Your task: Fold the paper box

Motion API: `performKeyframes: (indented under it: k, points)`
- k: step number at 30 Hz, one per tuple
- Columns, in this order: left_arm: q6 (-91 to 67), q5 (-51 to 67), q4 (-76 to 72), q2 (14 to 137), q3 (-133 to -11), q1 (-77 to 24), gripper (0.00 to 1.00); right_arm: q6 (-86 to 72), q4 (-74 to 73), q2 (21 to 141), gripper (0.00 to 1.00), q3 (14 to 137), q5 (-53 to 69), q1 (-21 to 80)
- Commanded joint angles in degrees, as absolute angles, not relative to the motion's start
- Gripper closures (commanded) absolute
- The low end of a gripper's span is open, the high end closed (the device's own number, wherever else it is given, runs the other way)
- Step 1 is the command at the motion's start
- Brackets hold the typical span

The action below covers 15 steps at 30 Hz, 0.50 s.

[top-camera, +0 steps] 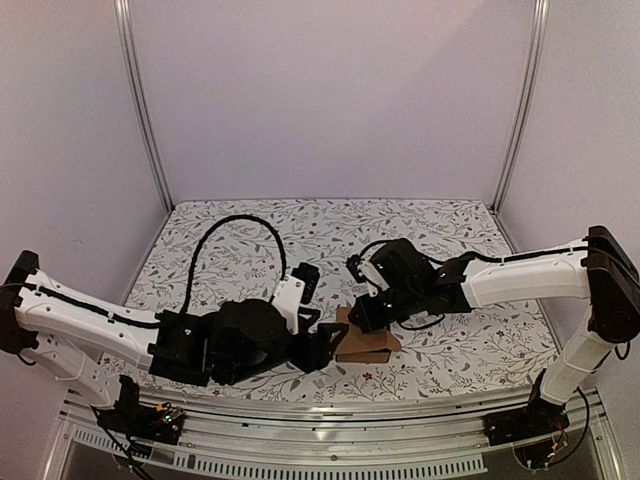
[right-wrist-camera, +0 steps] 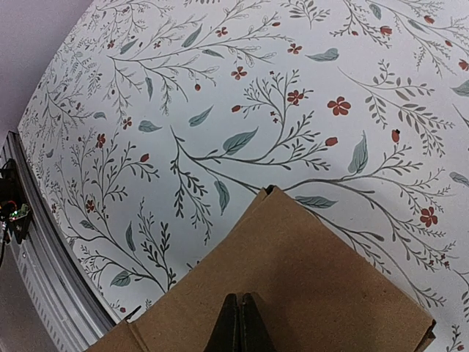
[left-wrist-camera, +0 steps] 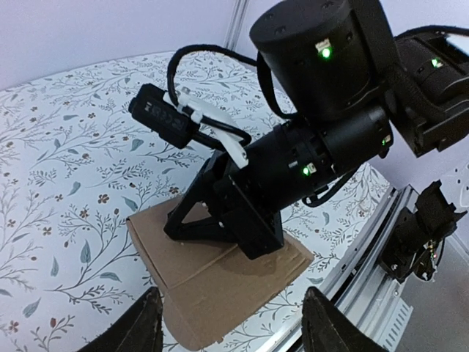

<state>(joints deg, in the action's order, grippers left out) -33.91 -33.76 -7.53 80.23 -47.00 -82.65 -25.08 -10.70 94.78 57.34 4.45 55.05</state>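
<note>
top view, paper box (top-camera: 368, 346): lay brown and low on the table (top-camera: 450, 350), right under the right gripper (top-camera: 366, 318) and just ahead of the left gripper (top-camera: 326, 345).
top view, hard to make out: could not tell a flat sheet from a half-raised box; far part partly covered by the right gripper.
left wrist view, left gripper (left-wrist-camera: 234, 330): showed fingers well apart, clamped on nothing, with the paper box (left-wrist-camera: 220, 282) just ahead.
left wrist view, right gripper (left-wrist-camera: 220, 231): pressed down on the cardboard's top, beyond the left fingertips.
left wrist view, at the edge: showed the box's near edge just inside the frame; creases faint.
right wrist view, right gripper (right-wrist-camera: 239, 323): seen pinched together, tips on the paper box (right-wrist-camera: 308, 286), gripping nothing visible.
right wrist view, hidden: contact under the tips not shown; nearest cardboard cut off.
step, judged: probably pinning a panel with the right gripper while bringing the left to a flap.
doing it well: called for steady pressure close to the crease, open left fingers brought onto the flap edge, and a slow lift to stop the sheet skidding.
</note>
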Motion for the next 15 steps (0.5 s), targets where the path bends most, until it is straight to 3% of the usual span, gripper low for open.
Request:
performKeyframes:
  k: [1, 7, 15]
  points:
    - [-29.9, -27.0, -4.5, 77.5, -46.7, -77.7, 0.37, -25.2, -13.9, 96.0, 1.00, 55.8, 3.9, 54.8]
    - [-30.8, -16.6, -2.6, 82.4, -49.4, -69.6, 0.38, -25.1, -14.3, 94.6, 1.00, 56.0, 3.3, 54.8]
    - [-32.9, -12.5, -0.3, 93.2, -54.6, -65.7, 0.38, -25.2, -15.4, 92.2, 1.00, 56.0, 2.5, 54.8]
